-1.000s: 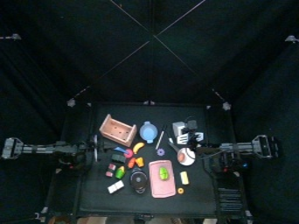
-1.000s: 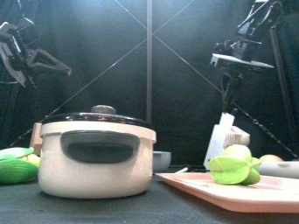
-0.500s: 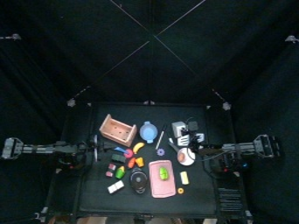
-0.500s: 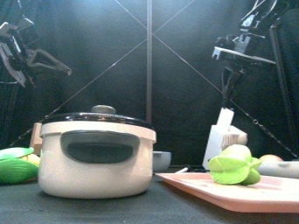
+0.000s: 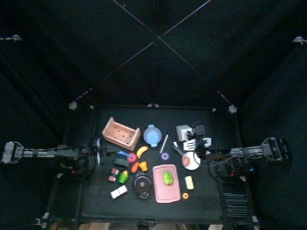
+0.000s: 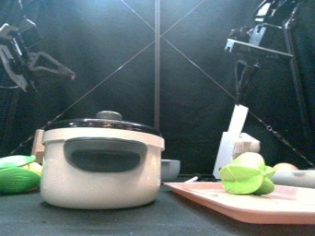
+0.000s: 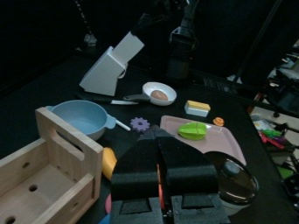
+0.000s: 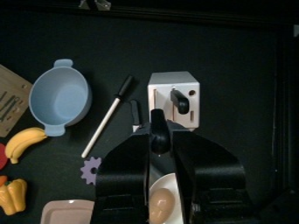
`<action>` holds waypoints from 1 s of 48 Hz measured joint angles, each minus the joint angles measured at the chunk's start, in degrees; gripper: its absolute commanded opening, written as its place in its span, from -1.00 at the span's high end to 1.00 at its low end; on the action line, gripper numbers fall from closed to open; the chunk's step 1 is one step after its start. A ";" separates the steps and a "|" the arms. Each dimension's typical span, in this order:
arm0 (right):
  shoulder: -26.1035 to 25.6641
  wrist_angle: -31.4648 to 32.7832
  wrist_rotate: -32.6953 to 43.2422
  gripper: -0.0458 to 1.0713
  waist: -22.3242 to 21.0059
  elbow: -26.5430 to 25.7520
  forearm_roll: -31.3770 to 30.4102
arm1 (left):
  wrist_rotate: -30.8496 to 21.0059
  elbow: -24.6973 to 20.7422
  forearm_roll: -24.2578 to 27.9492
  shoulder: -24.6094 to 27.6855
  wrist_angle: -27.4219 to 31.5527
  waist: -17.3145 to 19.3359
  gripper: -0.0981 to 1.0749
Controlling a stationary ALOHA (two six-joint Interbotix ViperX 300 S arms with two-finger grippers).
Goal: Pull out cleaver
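Pot (image 6: 103, 161) front left — tray (image 6: 246, 198) right, knife block (image 6: 239, 152) behind it.

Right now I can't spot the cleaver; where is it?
In the front view the cleaver stands handle-up, partly out of the knife block at right, below the right gripper, behind the pink tray.

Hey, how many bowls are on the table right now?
1. A blue bowl sits beside the wooden crate; a small white frying pan lies between the knife block and the pink tray. Others may hide behind the pot.

Right gripper (image 8: 156, 140) raised, jaws apparently clamped; left gripper (image 7: 163, 168) closed.
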 measured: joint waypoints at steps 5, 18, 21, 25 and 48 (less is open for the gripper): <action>-0.70 1.23 -0.09 0.02 0.88 -0.26 0.09 | 0.09 0.00 0.09 0.00 0.00 0.00 0.87; -3.34 5.19 -0.09 0.02 4.04 -0.44 0.26 | 0.09 0.18 0.09 0.00 0.00 0.09 0.87; -3.96 5.54 0.00 0.02 4.83 -0.44 0.26 | 0.09 0.09 0.09 0.00 0.00 0.09 0.87; -4.57 5.54 -0.09 0.02 5.63 -0.44 0.26 | 0.09 0.09 0.09 0.00 0.00 0.18 0.87; -5.98 5.19 0.00 0.02 7.56 -0.44 -0.44 | 0.00 0.09 0.09 0.00 0.00 0.35 0.87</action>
